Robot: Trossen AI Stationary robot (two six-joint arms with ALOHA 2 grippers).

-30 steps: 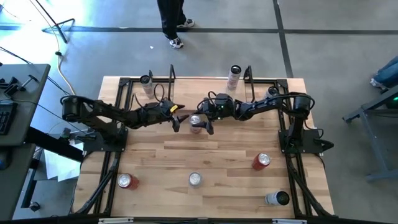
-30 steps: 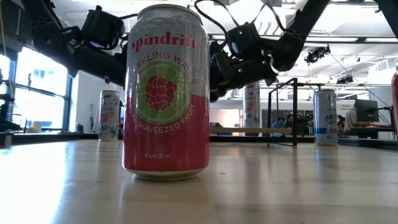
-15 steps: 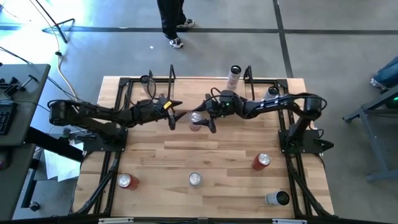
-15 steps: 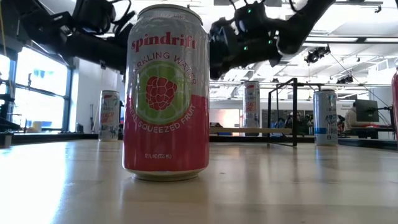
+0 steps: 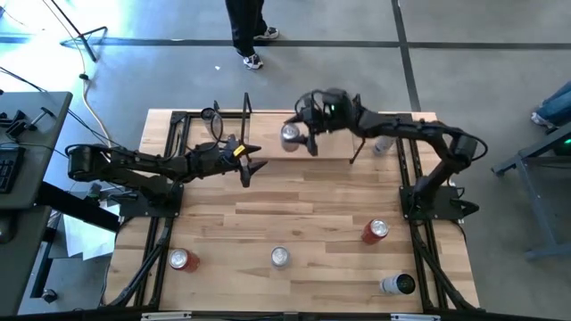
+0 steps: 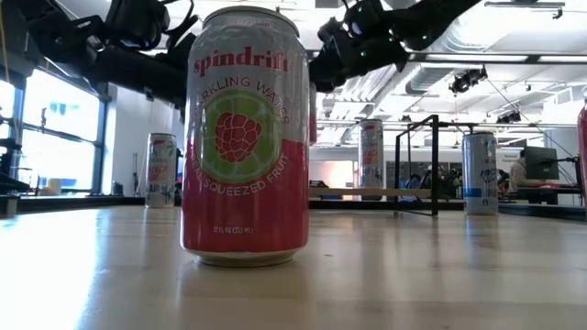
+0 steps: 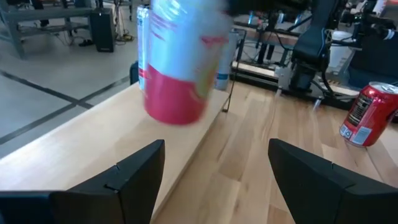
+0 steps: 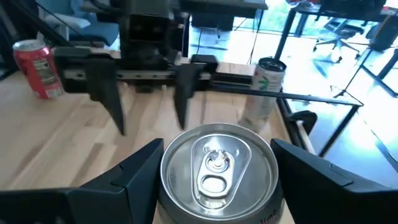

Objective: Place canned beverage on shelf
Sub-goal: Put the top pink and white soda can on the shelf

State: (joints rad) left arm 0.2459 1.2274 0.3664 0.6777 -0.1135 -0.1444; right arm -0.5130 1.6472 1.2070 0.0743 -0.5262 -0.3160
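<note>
Your right gripper (image 5: 297, 137) is clamped on a silver-topped can (image 5: 290, 135) with a pink lower half, holding it upright in the air. From overhead, the can hangs at about twelve o'clock from the table's centre, above the shelf (image 5: 268, 147), the low light-wood board near the far edge of the table (image 5: 312, 223). In the right wrist view the can top (image 8: 217, 167) sits squarely between the two dark fingers (image 8: 112, 190), pull tab facing up.

Your left gripper (image 5: 250, 163) waits at about nine o'clock from the held can, well above the table just in front of the shelf, its fingers (image 7: 124, 180) spread wide and holding nothing. In its wrist view the held can (image 7: 180, 62) appears blurred above the shelf board (image 7: 124, 143), and a red can (image 7: 368, 113) stands on the table beyond.

Other cans stand around the table: that same red one (image 5: 375, 232) at four o'clock, a silver-topped red one (image 5: 183, 259) at eight o'clock, a silver one (image 5: 281, 257) at six o'clock, and a dark-topped one (image 5: 399, 284) at five o'clock.
</note>
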